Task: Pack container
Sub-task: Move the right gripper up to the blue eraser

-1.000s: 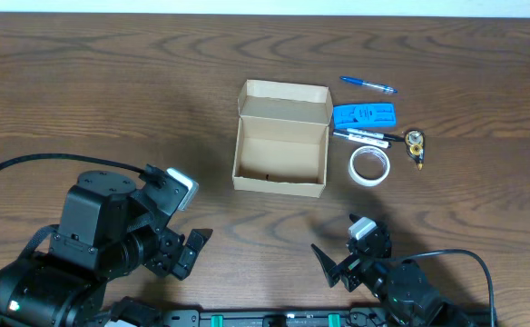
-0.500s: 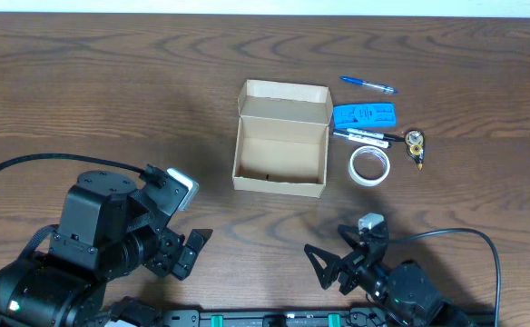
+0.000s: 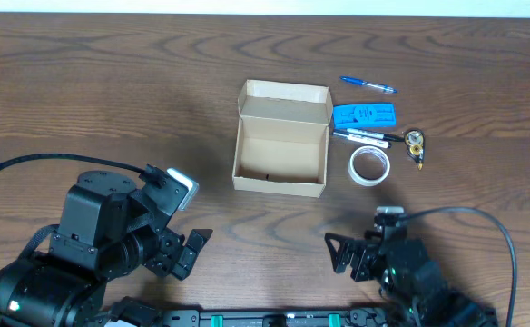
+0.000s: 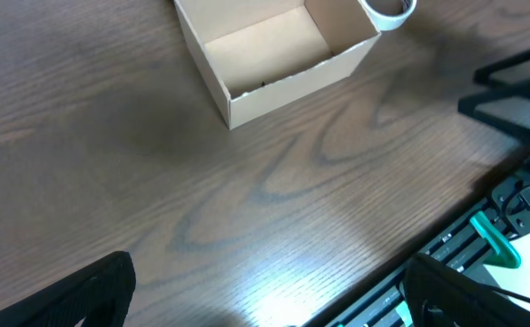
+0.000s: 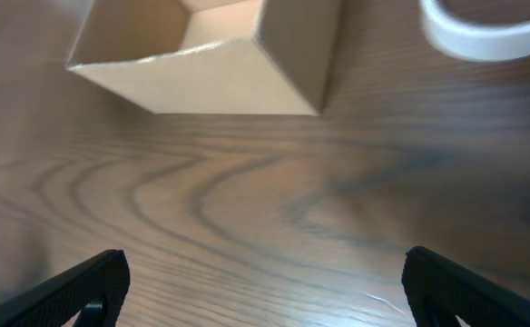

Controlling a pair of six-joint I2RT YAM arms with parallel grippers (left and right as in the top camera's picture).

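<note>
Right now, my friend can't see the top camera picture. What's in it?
An open, empty cardboard box sits on a dark wood table, with a tape roll, blue pen, marker and flat blue object right of it. The left arm waits and the right arm moves at the near edge, jaws open and empty.

Robotics lab bench: wood-grain table (image 3: 83, 73), black mounting rail (image 3: 247, 320), trailing cables (image 3: 65, 156).

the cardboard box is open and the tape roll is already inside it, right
Not quite. The cardboard box is open, but the tape roll is not inside it: it lies on the table just to the right of the box, as the overhead view shows.
</note>
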